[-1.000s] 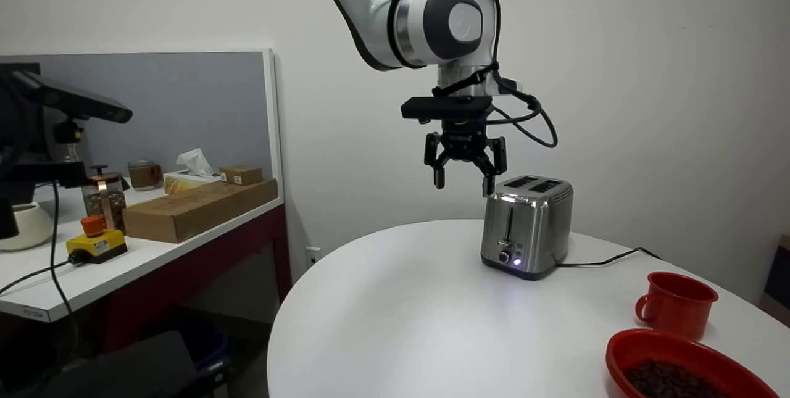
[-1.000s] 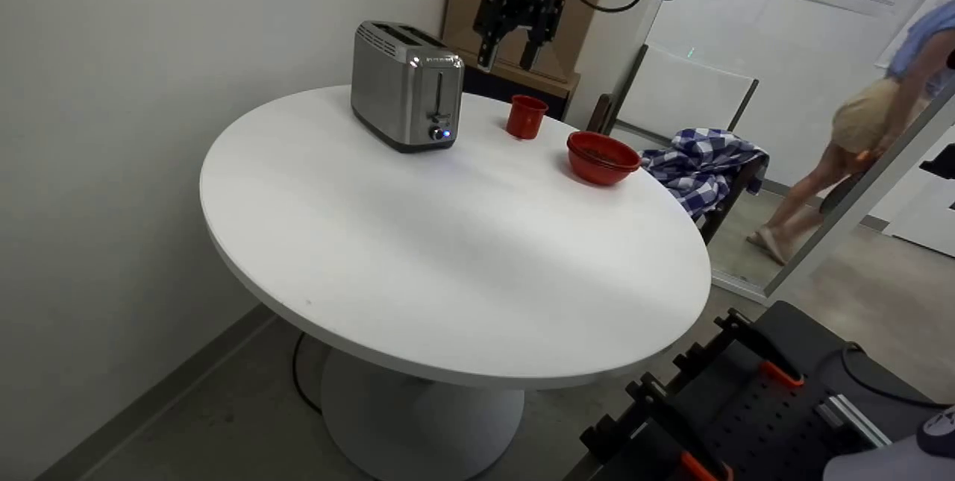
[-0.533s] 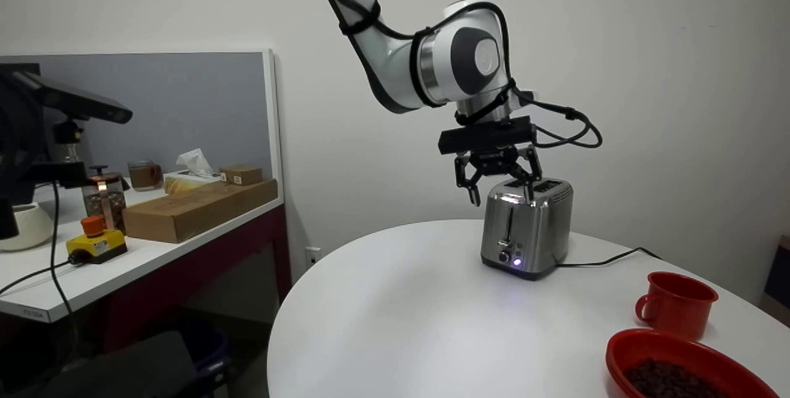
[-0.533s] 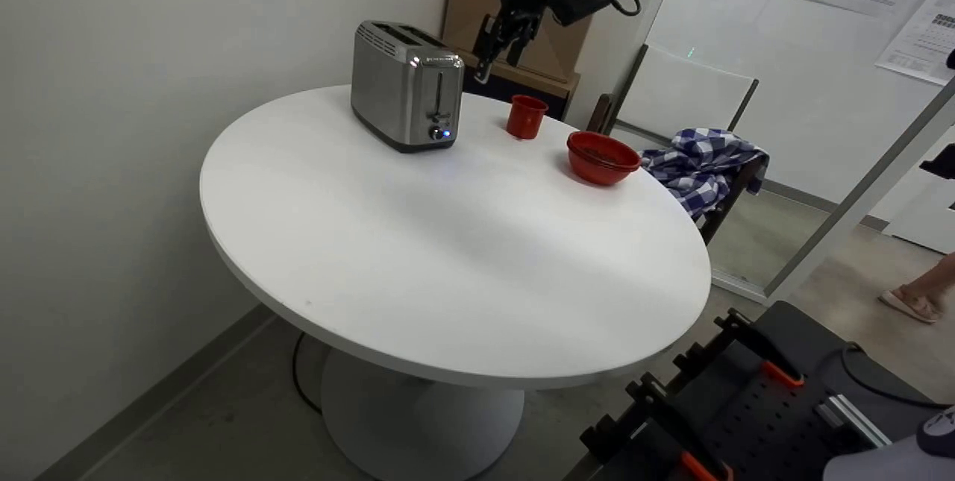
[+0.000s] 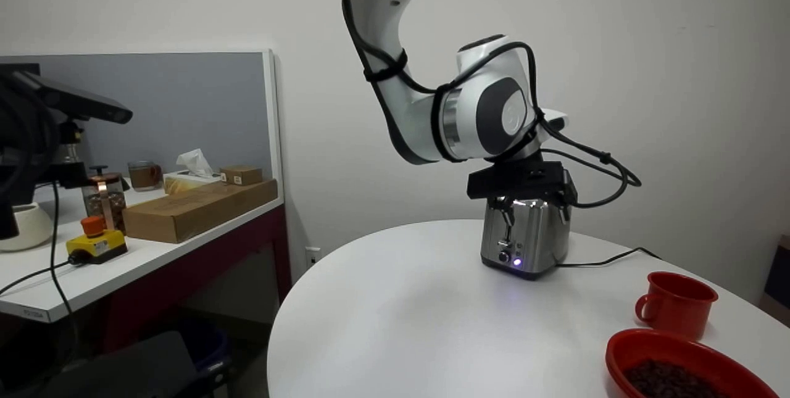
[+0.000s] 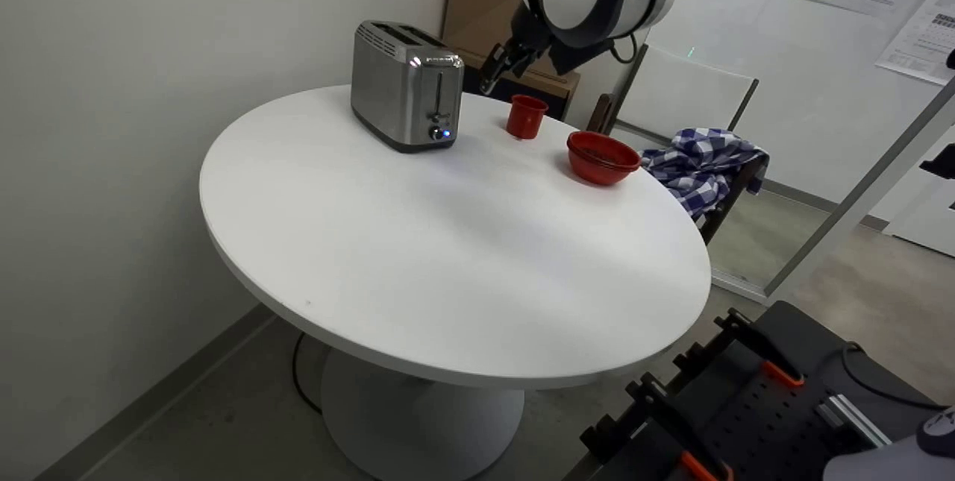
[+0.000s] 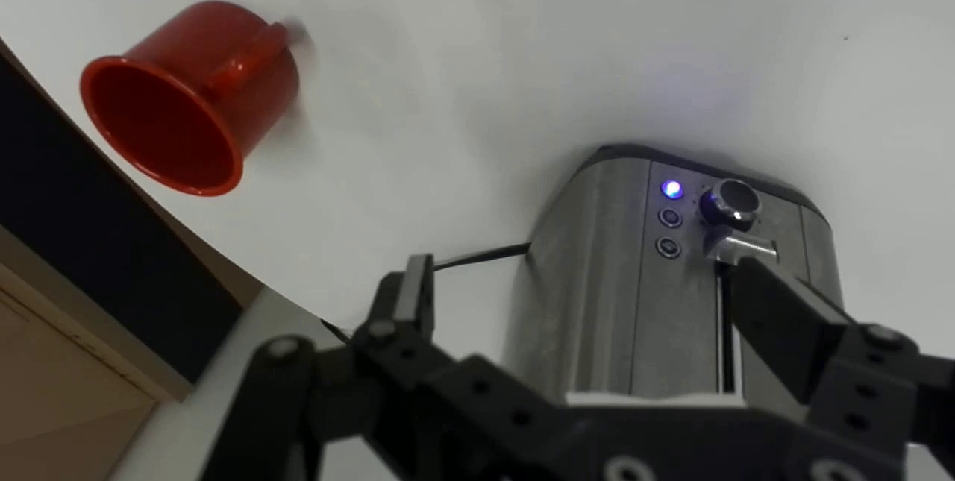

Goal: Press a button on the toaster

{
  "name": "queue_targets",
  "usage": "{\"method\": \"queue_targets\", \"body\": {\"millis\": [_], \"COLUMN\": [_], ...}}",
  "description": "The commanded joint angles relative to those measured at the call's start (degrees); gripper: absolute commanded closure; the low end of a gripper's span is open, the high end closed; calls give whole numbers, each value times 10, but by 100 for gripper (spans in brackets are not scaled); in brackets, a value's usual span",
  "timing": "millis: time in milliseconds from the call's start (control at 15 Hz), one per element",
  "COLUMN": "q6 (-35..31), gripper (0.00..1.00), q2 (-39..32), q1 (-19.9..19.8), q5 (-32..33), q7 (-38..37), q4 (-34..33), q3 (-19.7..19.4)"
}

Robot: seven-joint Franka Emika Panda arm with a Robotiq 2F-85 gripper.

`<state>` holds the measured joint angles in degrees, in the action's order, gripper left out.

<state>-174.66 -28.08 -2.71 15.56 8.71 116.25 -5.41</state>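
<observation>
Lower now than a moment ago, the robot's hand (image 7: 586, 280), fingers (image 7: 783, 324) spread wide, hangs near the silver toaster (image 6: 403, 89) standing on the white counter (image 6: 448, 265).

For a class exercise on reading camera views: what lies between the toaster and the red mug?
In the wrist view, bare white tabletop separates the toaster and red mug; the black cord runs beside this stretch.

Gripper (image 5: 537, 219) hiding top of silver toaster (image 5: 524, 239), violet light (image 5: 517, 261) lit, red mug (image 5: 681, 306) near red bowl (image 5: 691, 347)
</observation>
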Motion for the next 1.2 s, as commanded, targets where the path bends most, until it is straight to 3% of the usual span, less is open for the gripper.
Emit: {"method": "queue_targets", "body": {"millis": [0, 533, 1133], "q6": [-54, -94, -120], "gripper": [0, 0, 0], "q2": [-24, -67, -109], "q1": [-8, -40, -49], "q5": [-30, -53, -40], "q7": [-14, 8, 31], "q4": [5, 0, -21], "q3": [0, 55, 54]}}
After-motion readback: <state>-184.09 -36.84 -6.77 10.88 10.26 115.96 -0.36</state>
